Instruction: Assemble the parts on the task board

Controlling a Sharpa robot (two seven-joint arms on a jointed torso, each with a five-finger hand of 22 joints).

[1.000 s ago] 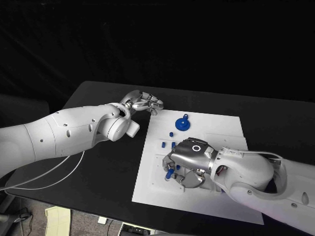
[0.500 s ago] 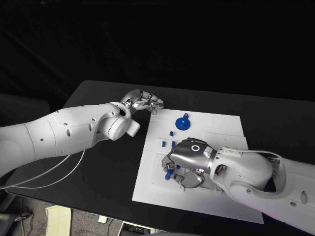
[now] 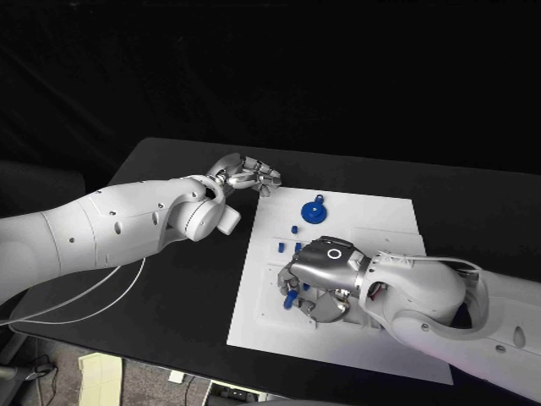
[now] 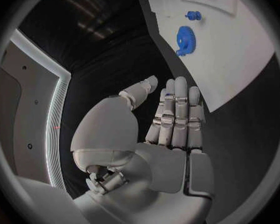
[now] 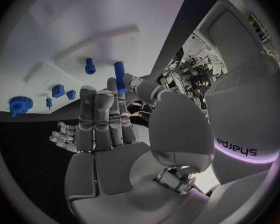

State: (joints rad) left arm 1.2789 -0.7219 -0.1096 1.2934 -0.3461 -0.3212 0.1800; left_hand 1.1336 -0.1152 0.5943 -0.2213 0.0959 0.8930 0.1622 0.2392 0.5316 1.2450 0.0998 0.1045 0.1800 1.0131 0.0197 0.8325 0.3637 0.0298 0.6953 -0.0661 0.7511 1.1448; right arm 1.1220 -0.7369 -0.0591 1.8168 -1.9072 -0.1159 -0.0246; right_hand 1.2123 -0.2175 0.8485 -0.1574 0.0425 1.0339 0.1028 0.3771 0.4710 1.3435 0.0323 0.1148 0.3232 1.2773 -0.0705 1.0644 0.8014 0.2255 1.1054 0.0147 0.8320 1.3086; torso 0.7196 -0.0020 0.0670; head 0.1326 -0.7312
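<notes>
Head view: left hand (image 3: 248,175) w/ fingers apart, holding nothing, at board (image 3: 368,222) far corner, right hand (image 3: 316,283) above board; right wrist: fingers (image 5: 130,84) pinch blue peg (image 5: 119,75); left wrist: gear (image 4: 185,39) on board.

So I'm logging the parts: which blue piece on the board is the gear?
The round toothed gear at the board's far end, nearest the left robot hand; it is wider than the small blue pegs.
</notes>
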